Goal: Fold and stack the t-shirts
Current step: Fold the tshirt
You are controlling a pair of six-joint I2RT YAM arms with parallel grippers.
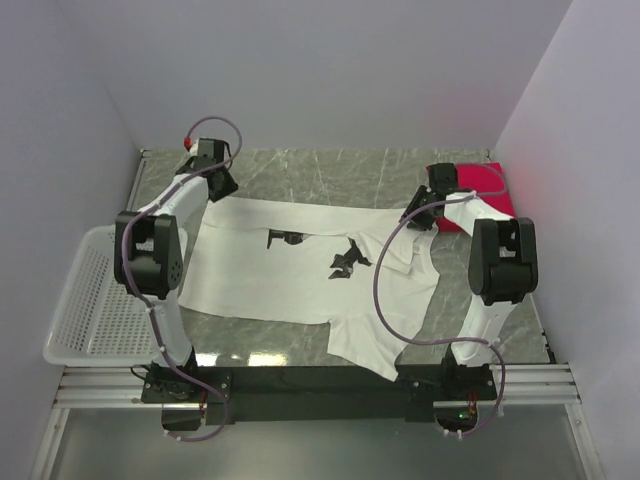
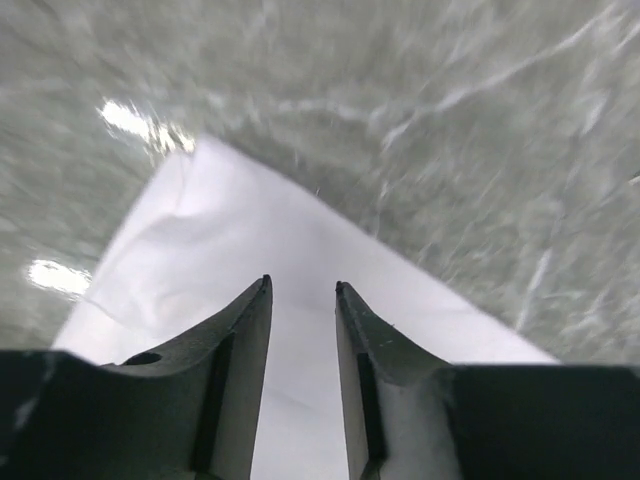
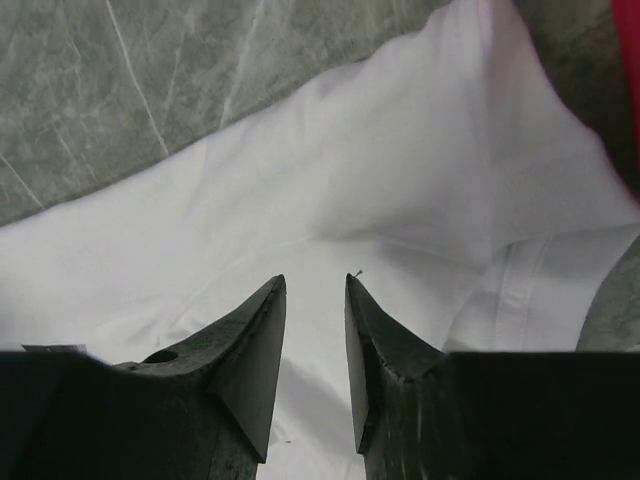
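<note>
A white t-shirt [image 1: 290, 275] with small black print [image 1: 346, 262] lies spread flat across the marble table, one sleeve reaching toward the near edge. A red t-shirt [image 1: 488, 188], folded square, rests at the back right. My left gripper [image 1: 221, 186] hovers over the white shirt's back left corner [image 2: 220, 240]; its jaws [image 2: 302, 286] stand apart with nothing between them. My right gripper [image 1: 424, 212] hangs over the shirt's right side, near the red one. Its jaws [image 3: 315, 280] are open above rumpled white cloth [image 3: 400, 160], and a red strip [image 3: 633, 60] shows at the frame edge.
A white plastic mesh basket [image 1: 88, 300] sits on the table at its left edge. Grey walls close in the back and both sides. Bare marble [image 1: 330, 170] lies behind the shirt. A black rail [image 1: 320, 380] with both arm bases runs along the near edge.
</note>
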